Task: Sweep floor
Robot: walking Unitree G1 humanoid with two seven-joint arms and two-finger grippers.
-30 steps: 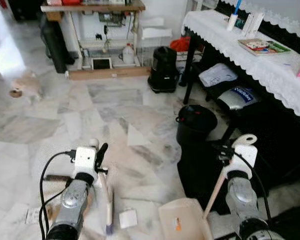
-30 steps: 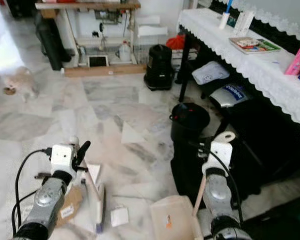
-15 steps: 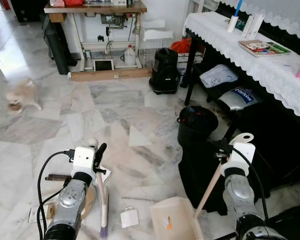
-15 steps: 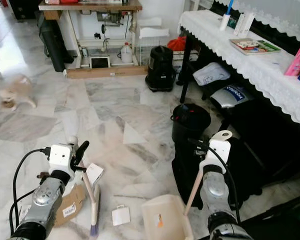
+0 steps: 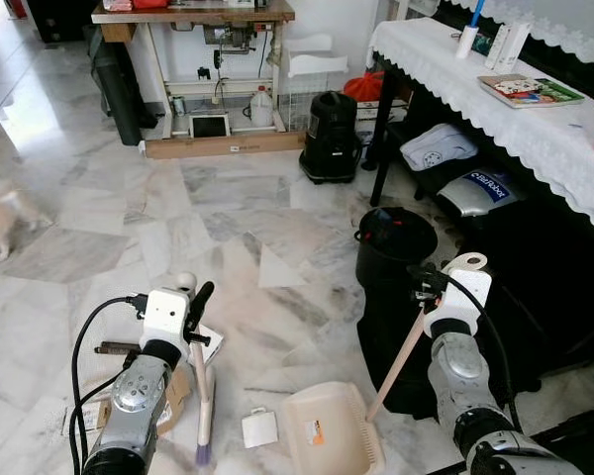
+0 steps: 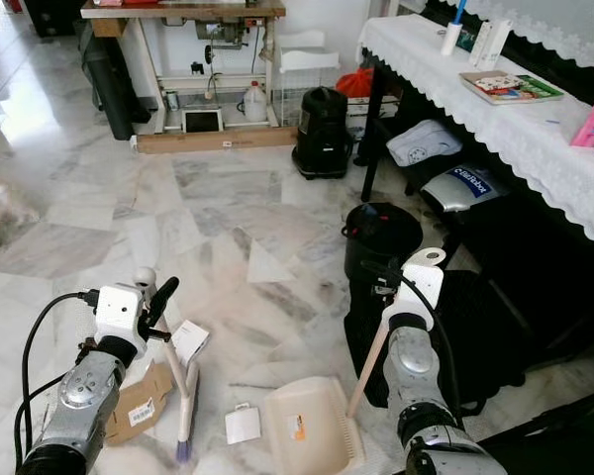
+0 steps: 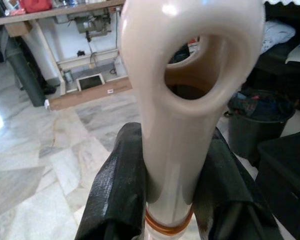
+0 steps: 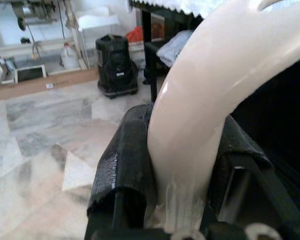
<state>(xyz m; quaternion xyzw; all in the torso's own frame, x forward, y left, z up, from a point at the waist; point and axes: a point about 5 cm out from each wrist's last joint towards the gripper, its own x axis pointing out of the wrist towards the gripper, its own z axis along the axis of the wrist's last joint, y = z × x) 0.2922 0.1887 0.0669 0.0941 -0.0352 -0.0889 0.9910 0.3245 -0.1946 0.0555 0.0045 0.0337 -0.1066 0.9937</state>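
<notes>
From the head cameras, two arms work over a grey-veined white marble floor (image 5: 129, 208). The left gripper (image 5: 196, 315) is clenched on one cream broom (image 5: 204, 401), its purple bristles on the floor near the robot. The right gripper (image 5: 423, 287) grasps the long cream handle of one dustpan (image 5: 329, 440), which lies flat just right of the broom. Between them sits one small white paper scrap (image 5: 259, 428); a brown cardboard piece (image 6: 139, 401) lies left of the broom. One round black bin (image 5: 392, 240) stands to the right, a black vacuum cleaner farther off, beside a table with a white lace cloth (image 5: 475, 84).

Left wrist view: both black fingers (image 7: 115, 190) clamp the broom's smooth cream handle, its end a looped hole.

Right wrist view: the fingers (image 8: 122, 170) pinch the dustpan's glossy cream handle.
</notes>
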